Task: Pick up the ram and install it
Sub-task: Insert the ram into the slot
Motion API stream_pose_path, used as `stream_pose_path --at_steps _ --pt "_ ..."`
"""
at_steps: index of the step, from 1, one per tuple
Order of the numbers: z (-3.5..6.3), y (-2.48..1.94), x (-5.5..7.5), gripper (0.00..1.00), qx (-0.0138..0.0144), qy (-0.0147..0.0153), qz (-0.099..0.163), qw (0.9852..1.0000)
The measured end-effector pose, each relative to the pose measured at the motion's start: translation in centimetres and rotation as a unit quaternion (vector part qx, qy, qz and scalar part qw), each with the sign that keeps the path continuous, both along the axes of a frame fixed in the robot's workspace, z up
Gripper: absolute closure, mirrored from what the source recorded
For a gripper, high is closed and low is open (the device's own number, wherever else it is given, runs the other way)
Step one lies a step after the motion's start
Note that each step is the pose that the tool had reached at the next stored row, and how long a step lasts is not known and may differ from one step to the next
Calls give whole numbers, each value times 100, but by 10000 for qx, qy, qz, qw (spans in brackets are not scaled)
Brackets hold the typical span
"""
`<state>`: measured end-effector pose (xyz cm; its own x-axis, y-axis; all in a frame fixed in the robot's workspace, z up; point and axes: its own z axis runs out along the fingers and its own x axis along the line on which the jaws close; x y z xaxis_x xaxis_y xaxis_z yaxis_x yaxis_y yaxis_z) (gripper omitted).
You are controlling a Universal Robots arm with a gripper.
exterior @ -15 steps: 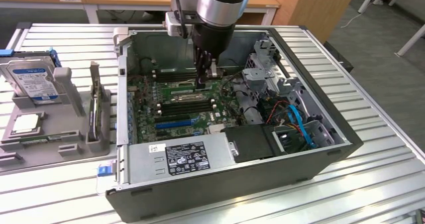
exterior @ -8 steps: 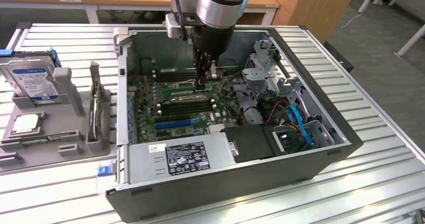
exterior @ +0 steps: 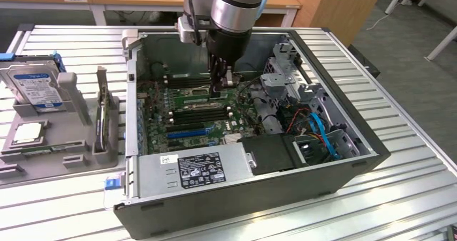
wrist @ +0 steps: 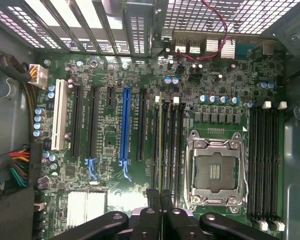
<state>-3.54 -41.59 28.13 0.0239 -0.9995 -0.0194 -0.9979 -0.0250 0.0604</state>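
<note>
The ram (wrist: 161, 150) shows edge-on as a thin pale-green line. It is held above the black memory slots next to the open silver processor socket (wrist: 215, 172). Its edge runs straight in between the fingertips of my gripper (wrist: 160, 196), which is shut on it. In the exterior view my gripper (exterior: 218, 90) reaches low into the open computer case, above the memory slots of the green motherboard (exterior: 187, 124). How high the ram is above the slots I cannot tell.
More memory slots (wrist: 264, 165) lie beyond the socket, and black and blue expansion slots (wrist: 125, 125) on the other side. The case holds a power supply (exterior: 196, 168) and drive cage (exterior: 282, 85). On the exterior view's left, a grey fixture (exterior: 68, 139) holds a hard drive (exterior: 36, 85) and a processor chip (exterior: 27, 132).
</note>
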Motion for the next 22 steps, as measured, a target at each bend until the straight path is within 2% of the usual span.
stream_pose_path --at_steps 22 --pt "-96 0 0 89 0 0 -3 10000"
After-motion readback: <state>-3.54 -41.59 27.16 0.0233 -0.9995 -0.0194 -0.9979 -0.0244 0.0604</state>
